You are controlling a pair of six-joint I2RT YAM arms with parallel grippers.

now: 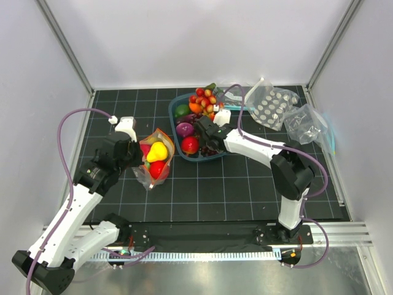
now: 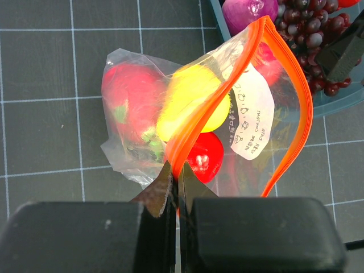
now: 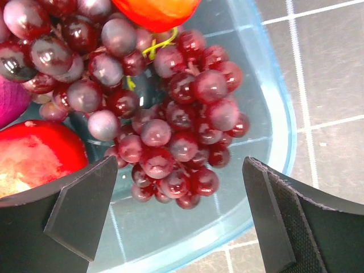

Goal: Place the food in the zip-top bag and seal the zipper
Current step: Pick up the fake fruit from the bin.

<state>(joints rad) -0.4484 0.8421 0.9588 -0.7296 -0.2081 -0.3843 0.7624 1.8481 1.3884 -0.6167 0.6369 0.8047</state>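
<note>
The zip-top bag (image 1: 155,161) stands open on the dark mat. It holds a yellow fruit (image 2: 193,96), a red one (image 2: 205,156) and a pink-red one (image 2: 128,96). My left gripper (image 2: 176,173) is shut on the orange-red zipper (image 2: 290,96) at its near end, and the mouth gapes towards the bin. My right gripper (image 3: 179,210) hangs open inside the blue bin (image 3: 273,114), with its fingers on either side of the dark purple grapes (image 3: 170,114) and not touching them. More food (image 1: 202,101) fills the bin, including a red fruit (image 3: 34,153).
A clear pouch showing white discs (image 1: 270,104) and another clear pouch with a teal strip (image 1: 313,126) lie at the back right. White walls and metal posts close in the mat on three sides. The bin sits just right of the bag.
</note>
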